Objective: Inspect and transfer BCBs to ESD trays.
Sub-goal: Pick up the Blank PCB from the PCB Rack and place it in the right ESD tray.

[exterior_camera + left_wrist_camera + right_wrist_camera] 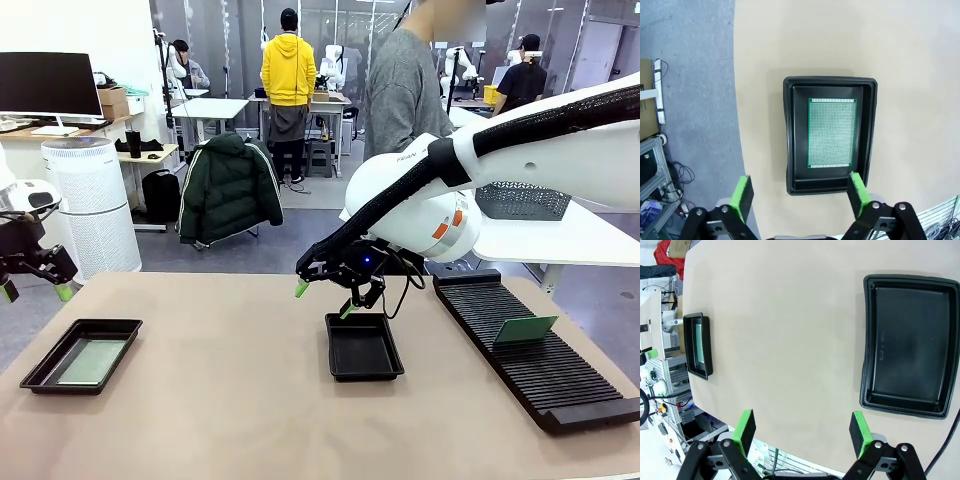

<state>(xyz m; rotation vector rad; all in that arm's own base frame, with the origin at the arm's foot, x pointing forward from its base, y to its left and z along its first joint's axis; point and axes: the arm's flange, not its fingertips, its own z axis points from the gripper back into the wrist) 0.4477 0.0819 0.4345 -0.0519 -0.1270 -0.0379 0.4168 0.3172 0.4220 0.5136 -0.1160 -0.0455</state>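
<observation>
Currently: fingers spread wide on right gripper (323, 300), raised just by empty ESD tray (363, 374) at its far left corner. Likewise wide on left gripper (800, 195), well left of that tray, over second ESD tray (788, 135) with one BCB (832, 132) flat inside. Another BCB (525, 329) upright in slotted rack (560, 385), just right of empty ESD tray.

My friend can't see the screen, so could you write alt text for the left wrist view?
A green board lies flat in a black tray on a tan table, seen from above. The open left gripper, green-padded, hovers at the bottom edge.
</observation>
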